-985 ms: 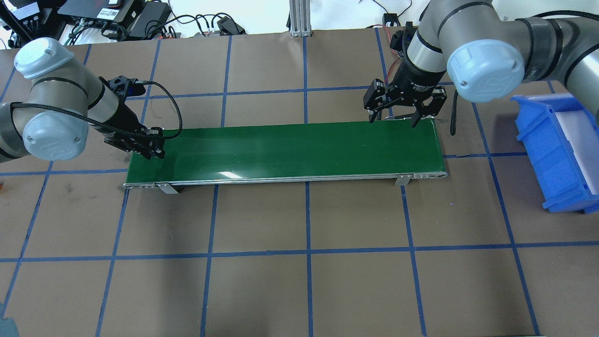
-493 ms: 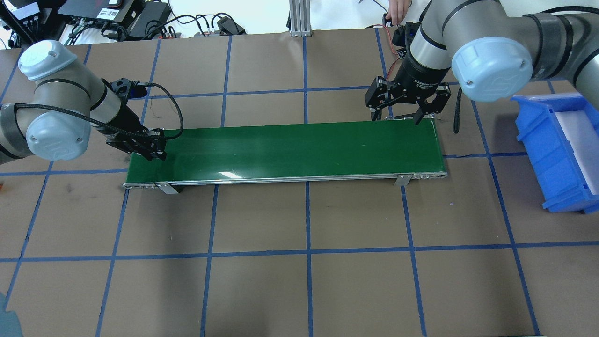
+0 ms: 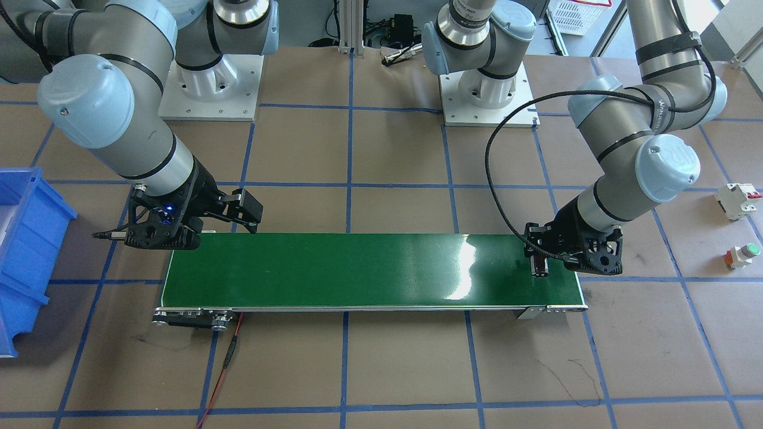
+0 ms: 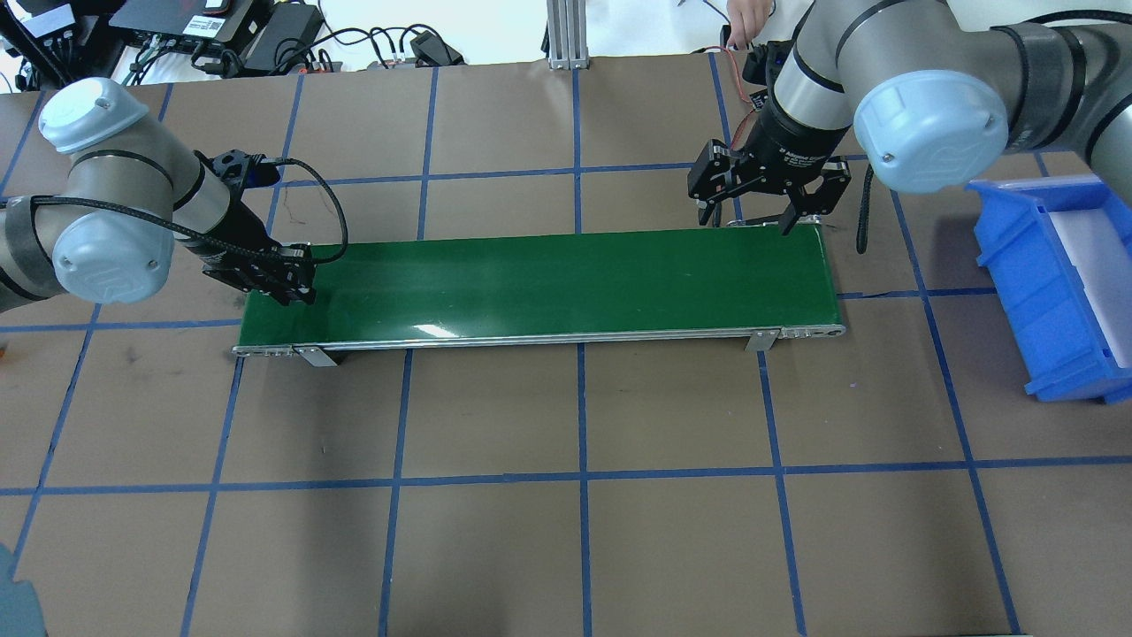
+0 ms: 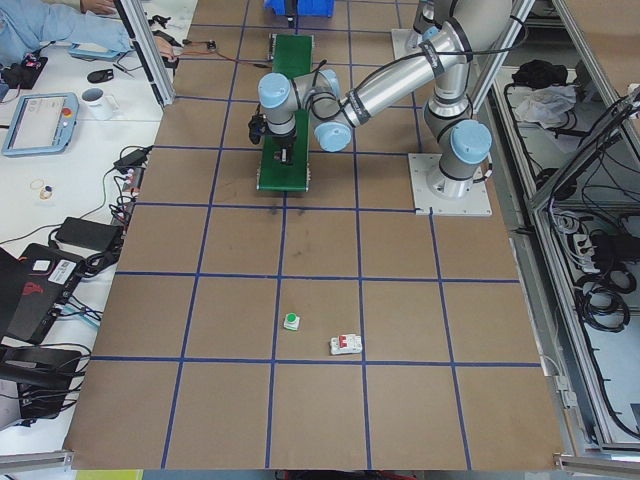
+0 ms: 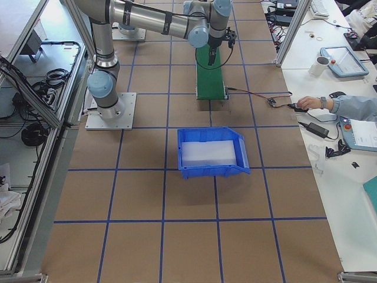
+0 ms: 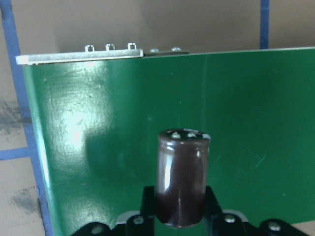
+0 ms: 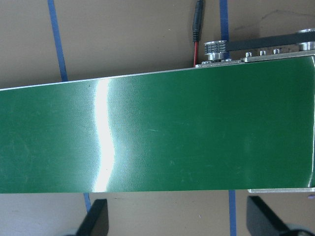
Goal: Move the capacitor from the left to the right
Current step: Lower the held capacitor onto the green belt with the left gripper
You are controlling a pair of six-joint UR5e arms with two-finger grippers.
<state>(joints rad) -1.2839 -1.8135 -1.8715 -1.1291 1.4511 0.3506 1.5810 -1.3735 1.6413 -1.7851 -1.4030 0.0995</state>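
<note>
The capacitor (image 7: 182, 177), a dark brown cylinder with a silvery top, stands upright between the fingers of my left gripper (image 7: 179, 216). The left gripper (image 4: 292, 287) is shut on it just above the left end of the green conveyor belt (image 4: 566, 283). In the front-facing view the capacitor (image 3: 541, 266) hangs under that gripper (image 3: 545, 262) over the belt (image 3: 369, 268). My right gripper (image 4: 743, 223) is open and empty over the far edge of the belt's right end. The right wrist view shows its spread fingertips (image 8: 98, 219) above bare belt (image 8: 157, 137).
A blue bin (image 4: 1052, 283) stands right of the belt. A white block with a red tab (image 3: 737, 199) and a green-capped button (image 3: 742, 255) lie on the brown table beyond the belt's left end. A red cable (image 3: 223, 363) runs from the belt's right end.
My right gripper has stayed in nearly the same place and stays open. My left gripper holds the capacitor in nearly the same spot.
</note>
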